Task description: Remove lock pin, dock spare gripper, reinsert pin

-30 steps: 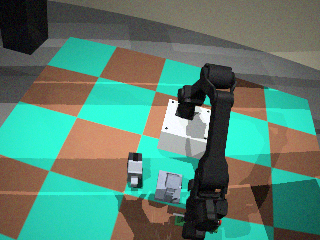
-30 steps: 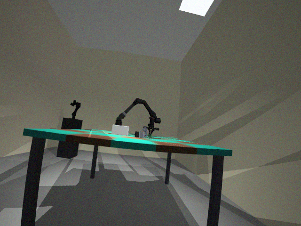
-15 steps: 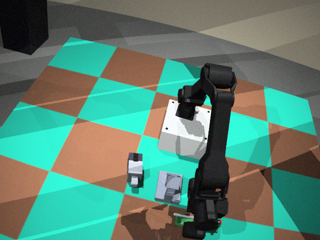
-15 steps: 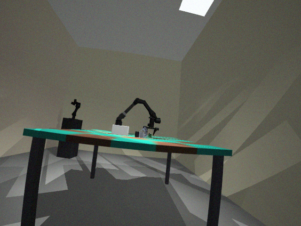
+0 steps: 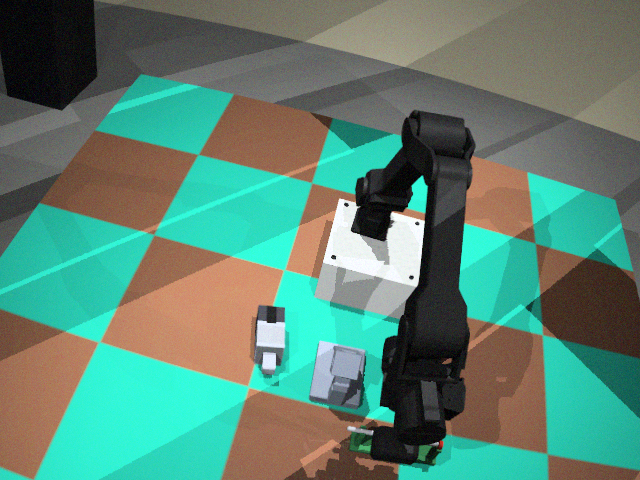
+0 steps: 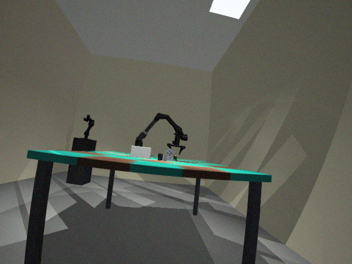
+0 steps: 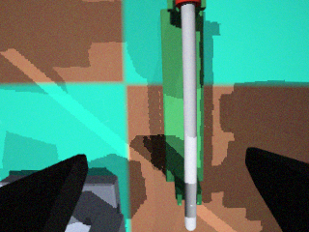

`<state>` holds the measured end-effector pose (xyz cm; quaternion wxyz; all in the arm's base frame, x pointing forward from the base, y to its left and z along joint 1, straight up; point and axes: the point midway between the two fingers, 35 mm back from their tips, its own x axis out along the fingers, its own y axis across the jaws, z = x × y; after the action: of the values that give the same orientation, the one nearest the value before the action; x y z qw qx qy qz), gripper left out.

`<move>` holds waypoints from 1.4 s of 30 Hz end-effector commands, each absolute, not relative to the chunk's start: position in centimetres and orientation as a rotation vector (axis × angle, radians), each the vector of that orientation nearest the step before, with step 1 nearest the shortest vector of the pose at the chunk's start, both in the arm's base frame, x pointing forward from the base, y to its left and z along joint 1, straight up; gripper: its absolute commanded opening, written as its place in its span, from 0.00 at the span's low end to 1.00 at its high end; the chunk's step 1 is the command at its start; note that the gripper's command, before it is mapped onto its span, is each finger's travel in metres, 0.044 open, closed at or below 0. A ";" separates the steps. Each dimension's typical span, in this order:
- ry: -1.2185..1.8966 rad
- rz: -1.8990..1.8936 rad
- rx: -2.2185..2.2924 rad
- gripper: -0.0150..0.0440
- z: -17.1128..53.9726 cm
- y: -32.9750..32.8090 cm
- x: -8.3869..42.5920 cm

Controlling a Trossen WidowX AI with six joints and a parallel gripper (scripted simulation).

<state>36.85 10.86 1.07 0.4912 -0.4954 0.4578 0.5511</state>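
The lock pin is a grey rod with a red head. It lies along a green rest on the table. My gripper is open, with one finger on each side of the pin and apart from it, a little above. In the top view my wrist covers most of the rest; only the pin's tip and its red head show. The grey mount with its empty socket stands just behind. The spare gripper lies left of the mount.
The white base block carries my arm behind the mount. A corner of the mount shows at the lower left of the wrist view. A black pedestal stands off the table at far left.
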 end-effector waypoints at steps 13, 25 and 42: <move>1.132 1.352 -1.194 1.00 5.0 10.6 36.0; 1.146 1.362 -1.189 1.00 7.3 10.6 35.7; 1.090 0.985 -0.765 1.00 10.7 1.3 34.2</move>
<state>35.12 3.96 10.79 0.6225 -0.3875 0.4837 0.4779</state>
